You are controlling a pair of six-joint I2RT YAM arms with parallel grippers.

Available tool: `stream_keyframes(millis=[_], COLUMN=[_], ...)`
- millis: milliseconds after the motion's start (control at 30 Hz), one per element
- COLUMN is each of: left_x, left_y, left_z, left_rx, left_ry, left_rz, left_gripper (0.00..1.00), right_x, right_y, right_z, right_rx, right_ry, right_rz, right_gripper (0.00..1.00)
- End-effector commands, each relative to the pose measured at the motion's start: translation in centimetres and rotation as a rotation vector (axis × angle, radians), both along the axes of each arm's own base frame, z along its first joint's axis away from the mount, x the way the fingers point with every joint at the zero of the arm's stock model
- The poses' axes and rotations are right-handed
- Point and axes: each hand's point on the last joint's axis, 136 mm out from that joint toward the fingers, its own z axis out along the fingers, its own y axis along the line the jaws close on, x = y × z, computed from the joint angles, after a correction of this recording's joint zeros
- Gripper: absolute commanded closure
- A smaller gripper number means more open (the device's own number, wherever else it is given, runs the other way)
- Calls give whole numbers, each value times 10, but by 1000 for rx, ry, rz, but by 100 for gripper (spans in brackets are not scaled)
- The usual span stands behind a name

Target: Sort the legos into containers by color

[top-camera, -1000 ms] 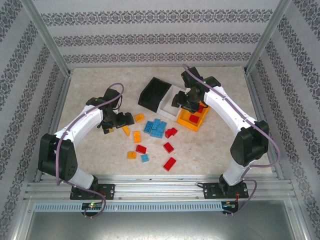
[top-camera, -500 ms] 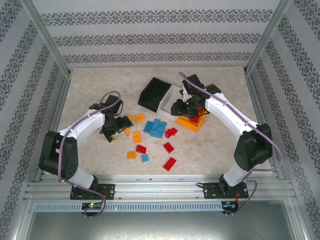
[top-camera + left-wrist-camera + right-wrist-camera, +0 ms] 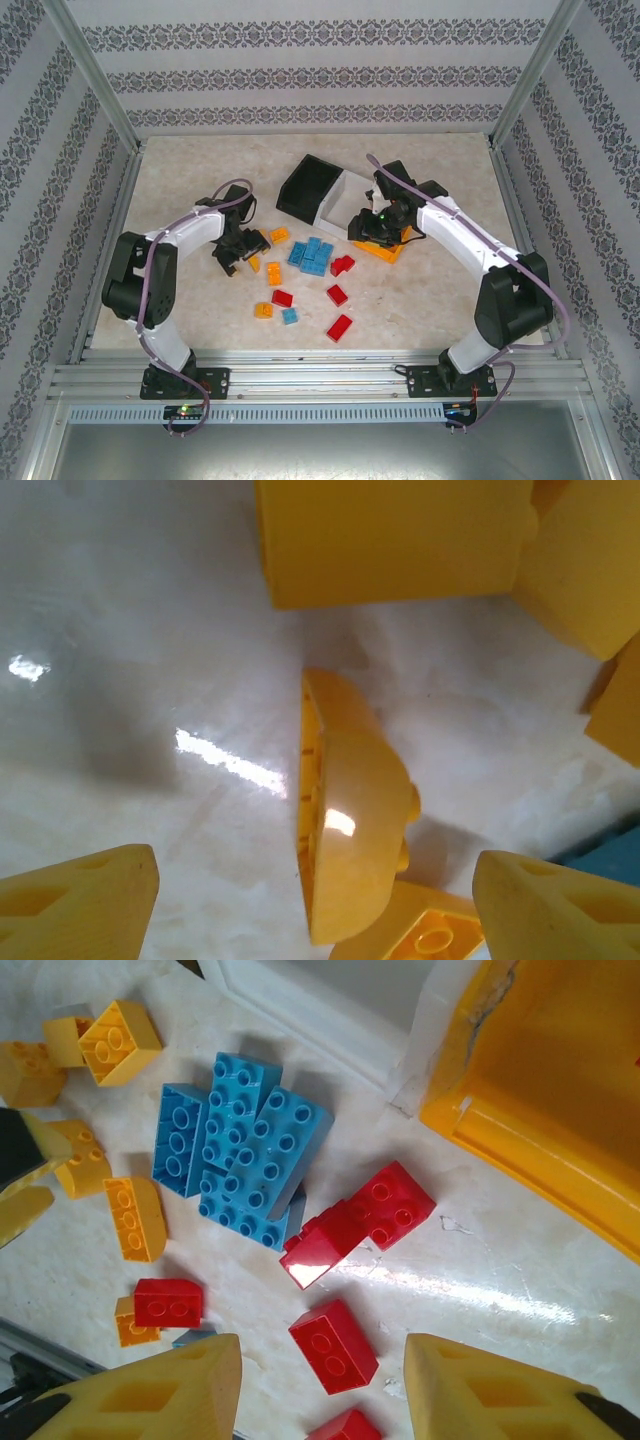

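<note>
Mid-table: left gripper [image 3: 318, 902] spread and empty, straddling a yellow curved brick [image 3: 350, 810] without contact. Beside the orange bin [image 3: 540, 1090], right gripper [image 3: 320, 1390] parted, empty, over red bricks [image 3: 333, 1345].

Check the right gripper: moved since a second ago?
Yes. Against the black bin, which hasn't shifted, the right gripper has come down the picture, closer to the blue legos.

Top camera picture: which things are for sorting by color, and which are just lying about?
For the job: red legos, blue legos, orange legos, black bin, white bin, orange bin.
Just there: table, patterned walls, metal frame.
</note>
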Motion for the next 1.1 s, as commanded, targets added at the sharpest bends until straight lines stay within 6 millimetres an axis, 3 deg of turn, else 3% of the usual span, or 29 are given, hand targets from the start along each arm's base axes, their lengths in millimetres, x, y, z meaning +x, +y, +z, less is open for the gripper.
stream_keyframes(millis=[0,233,767,933,1067], left_x=[14,26,7,6,9], left_y=[-1,-5,-2,-1,-2], left_z=[-2,-9,-13,-1,21], left_rx=[16,19,15,14,2], left_ry=[-25,4,47,37,-11], left_rz=[-8,-43,-69,-77,-81], left_gripper=[24,42,74,80,80], right_x=[-8,-15,-3,4,7], right_y=[1,-6,-22,-32,-47], right_z=[5,1,0,1,0], right_rx=[21,15,20,18,24], right_ry=[0,-4,-11,-15,-16], right_rz=[8,-26,-97,-130,-184], right_gripper=[55,56,57,57,57])
